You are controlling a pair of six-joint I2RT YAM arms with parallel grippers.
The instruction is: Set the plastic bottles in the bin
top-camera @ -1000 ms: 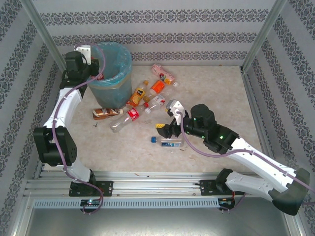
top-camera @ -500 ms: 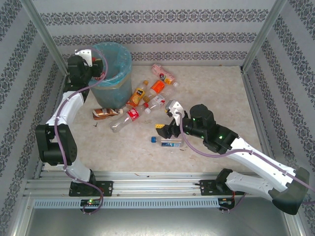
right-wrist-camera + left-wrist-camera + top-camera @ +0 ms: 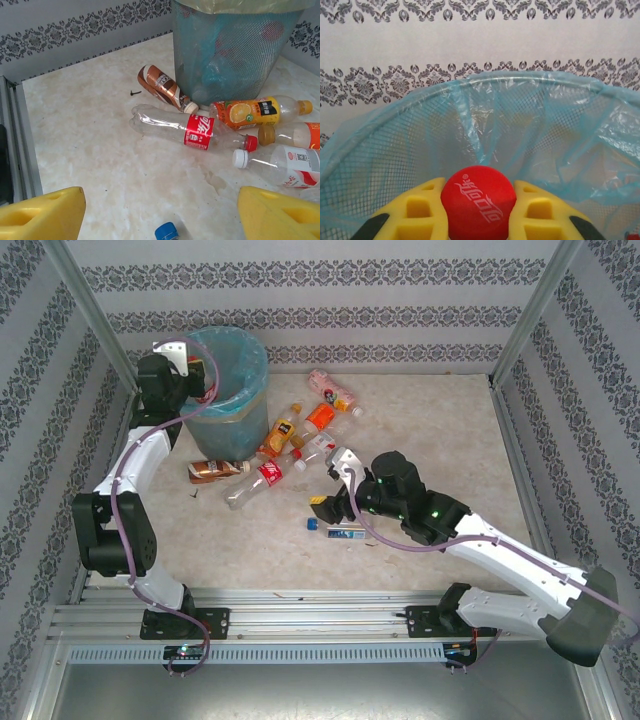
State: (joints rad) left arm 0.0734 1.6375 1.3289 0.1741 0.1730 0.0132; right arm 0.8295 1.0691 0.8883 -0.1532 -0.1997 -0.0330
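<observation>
**Left.** The left gripper (image 3: 198,383) sits at the left rim of the bin (image 3: 232,405). The bin stands in the far left corner of the table (image 3: 440,440). In the left wrist view both yellow fingers (image 3: 415,210) press on a red cap with white script, one on each side. The gripper is clamped on the red-capped bottle (image 3: 479,200), whose cap end faces the camera and whose body is hidden. The bottle is held at the bin's mouth, with the light-blue bag liner (image 3: 530,130) open just beyond it.

**Centre.** The other plastic bottles lie loose on the table, in front of and to the right of the bin.
- The brown bottle (image 3: 214,471) lies on its side just in front of the bin's base.
- The clear red-label bottle (image 3: 255,483) lies on its side just right of the brown one.
- The orange-fruit-label bottle (image 3: 281,431) lies just beside the bin wall.
- The orange bottle (image 3: 320,418) and the white-capped clear bottle (image 3: 315,448) lie close together, further right.
- The pink bottle (image 3: 333,390) lies farthest back, apart from the others.

**Right.** The right gripper (image 3: 328,502) hangs well above the table on the near side of the cluster. Its yellow fingers are spread wide with nothing between them. A blue cap (image 3: 313,524) lies just beside a small blue-label bottle (image 3: 346,531), close to the gripper's near side. I cannot tell whether the cap and the bottle are joined.
</observation>
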